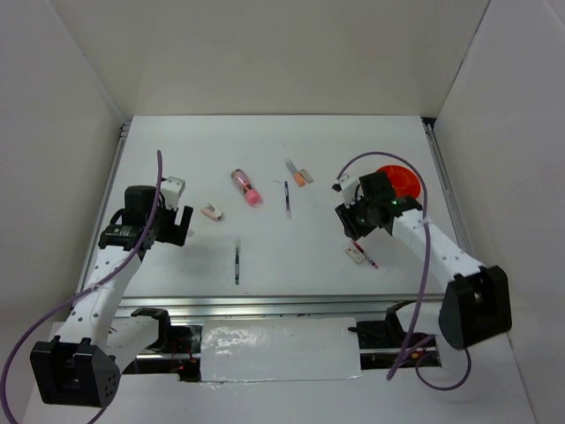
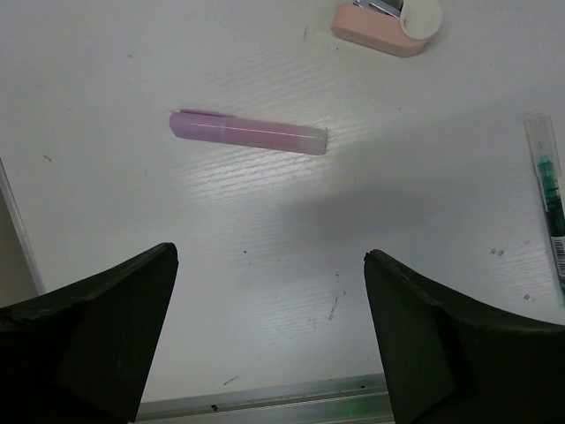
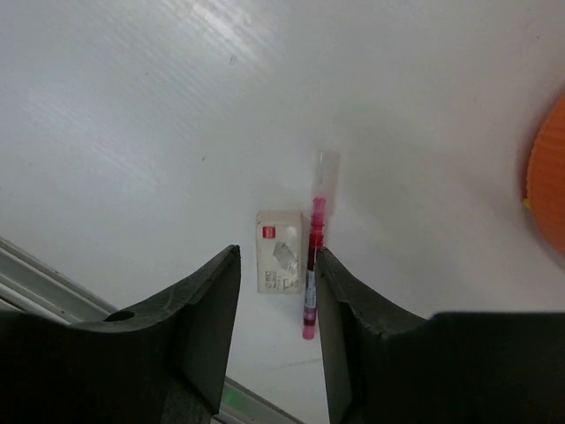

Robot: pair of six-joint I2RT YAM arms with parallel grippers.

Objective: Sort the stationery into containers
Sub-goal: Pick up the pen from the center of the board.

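My left gripper (image 1: 179, 223) is open and empty over the table's left side; in the left wrist view (image 2: 269, 265) a lilac pen (image 2: 247, 132) lies ahead of the jaws, with a small pink block (image 2: 384, 26) beyond it and a thin dark pen (image 2: 552, 203) at the right. My right gripper (image 1: 353, 225) is open and empty above a white eraser (image 3: 281, 252) and a red-white pen (image 3: 312, 256), which lie side by side between the jaws in the right wrist view (image 3: 277, 251). The orange tub (image 1: 402, 181) stands behind the right gripper, partly hidden.
A pink stubby tube (image 1: 246, 187), an orange-white block (image 1: 298, 173) and a thin dark pen (image 1: 287, 198) lie at mid table. Another thin dark pen (image 1: 237, 262) lies nearer the front metal rail (image 1: 265, 305). White walls enclose the table.
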